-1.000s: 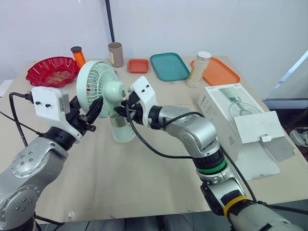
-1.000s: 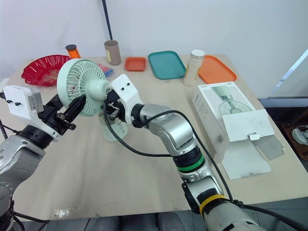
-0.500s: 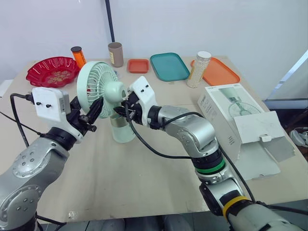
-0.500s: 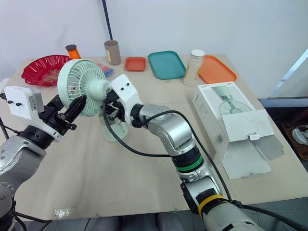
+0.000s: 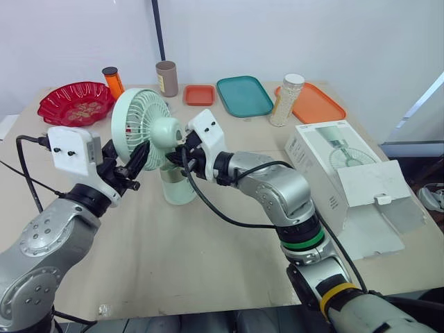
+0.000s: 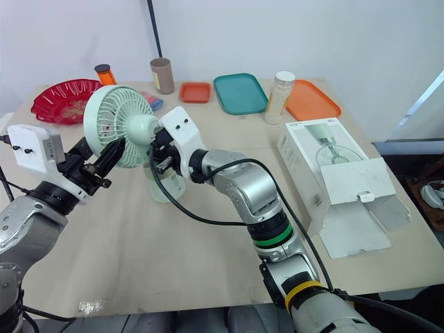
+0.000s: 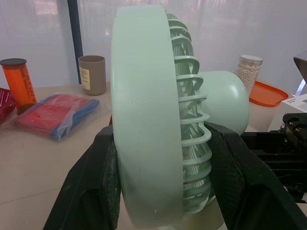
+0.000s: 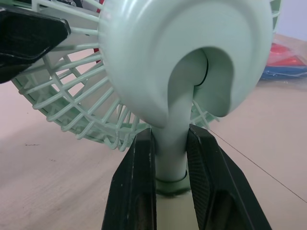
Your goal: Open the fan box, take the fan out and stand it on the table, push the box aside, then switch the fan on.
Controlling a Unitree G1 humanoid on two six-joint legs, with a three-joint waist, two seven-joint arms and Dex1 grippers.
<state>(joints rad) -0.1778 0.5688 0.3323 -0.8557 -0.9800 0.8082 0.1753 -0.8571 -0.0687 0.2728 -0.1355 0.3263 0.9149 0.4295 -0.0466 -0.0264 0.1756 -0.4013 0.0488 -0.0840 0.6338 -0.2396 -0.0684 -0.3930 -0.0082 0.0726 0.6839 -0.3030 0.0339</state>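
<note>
Fan (image 5: 142, 125): we grip it twice, left gripper (image 7: 163, 141) clamped across the head, right gripper (image 8: 171, 140) clamped on the neck (snug). Risk: opposed pulls strain the hinge.

Bright, even, diffuse light fell from above on the bench (image 5: 173, 257), where the fan (image 5: 139, 125) cast only a faint, soft-edged shadow. In the left wrist view the pale wall (image 7: 278, 33) glowed, with small glare spots near its upper part. The fan's housing carried dull highlights.
</note>
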